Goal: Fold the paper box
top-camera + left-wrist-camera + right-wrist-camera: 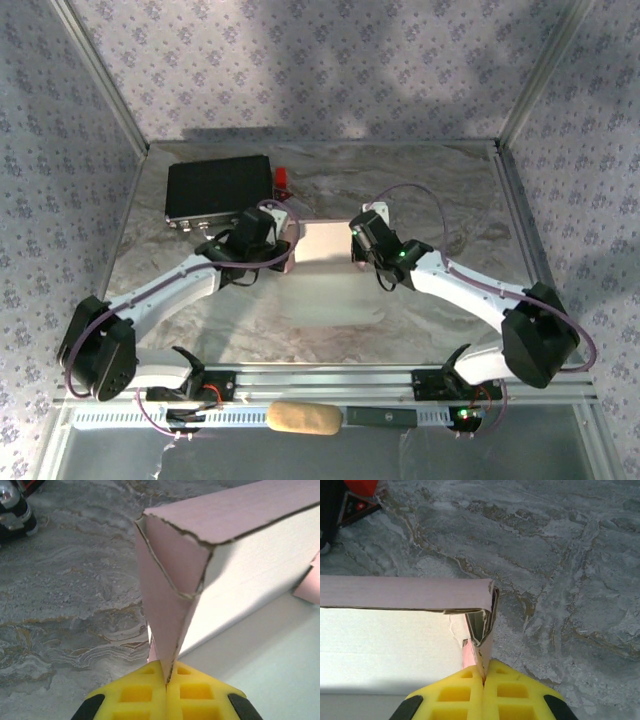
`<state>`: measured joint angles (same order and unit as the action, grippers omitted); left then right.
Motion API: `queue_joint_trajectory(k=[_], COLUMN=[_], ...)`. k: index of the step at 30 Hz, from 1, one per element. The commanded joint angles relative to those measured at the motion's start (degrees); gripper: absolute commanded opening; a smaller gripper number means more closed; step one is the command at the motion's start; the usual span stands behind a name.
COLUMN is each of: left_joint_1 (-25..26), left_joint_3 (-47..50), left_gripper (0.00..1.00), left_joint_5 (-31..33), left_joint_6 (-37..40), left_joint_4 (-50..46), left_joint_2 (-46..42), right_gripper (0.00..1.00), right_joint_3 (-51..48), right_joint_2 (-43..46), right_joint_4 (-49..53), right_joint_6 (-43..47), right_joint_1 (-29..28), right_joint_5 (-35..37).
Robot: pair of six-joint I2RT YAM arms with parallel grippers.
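Observation:
The paper box (325, 262), pale pink outside and whitish inside, lies in the middle of the table between both arms, with a back wall standing up. My left gripper (291, 250) is shut on the box's left end flap (167, 625), which stands folded upright between the yellow fingers (140, 695). At the other side, my right gripper (354, 245) is shut on the right end flap (482, 630), doubled over and pinched between its yellow fingers (515, 692). The white inner panel (385, 650) stretches left of that flap.
A black case (218, 189) sits at the back left, with a small red object (283, 177) beside it. The marbled table surface (440, 200) extends to metal frame rails on both sides. A tan oblong thing (301, 419) rests on the front rail.

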<state>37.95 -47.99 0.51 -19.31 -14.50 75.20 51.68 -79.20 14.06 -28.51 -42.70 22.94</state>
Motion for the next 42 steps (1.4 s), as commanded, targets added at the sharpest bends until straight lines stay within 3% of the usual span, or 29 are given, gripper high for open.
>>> queue_joint_trajectory(k=[1, 6, 18, 31, 42], left_joint_1=[2.89, 5.46, 8.99, 8.97, 8.91], left_joint_3=[2.31, 6.90, 10.44, 9.27, 8.50], left_gripper=[0.00, 0.00, 0.00, 0.00, 0.00], left_joint_5=[6.27, 11.23, 20.28, 21.17, 21.15], left_joint_6=[-2.07, -2.80, -6.57, -6.01, -5.83], left_joint_4=[9.60, 16.86, 20.54, 17.76, 17.07], left_joint_2=[0.74, 0.86, 4.80, 4.16, 3.97], right_gripper=[0.00, 0.00, 0.03, 0.14, 0.17], right_joint_3=[-1.31, -6.57, -14.22, -15.18, -16.61], right_joint_2=[-0.81, -0.32, -2.28, -4.08, -4.23], right_joint_4=[-7.28, -14.32, -24.17, -24.26, -25.03], right_joint_6=[2.59, 4.56, 4.35, 3.91, 3.73], right_joint_1=[-0.18, -0.98, -0.50, 0.06, 1.21], right_joint_5=[-0.87, 0.57, -0.94, -1.32, -2.72])
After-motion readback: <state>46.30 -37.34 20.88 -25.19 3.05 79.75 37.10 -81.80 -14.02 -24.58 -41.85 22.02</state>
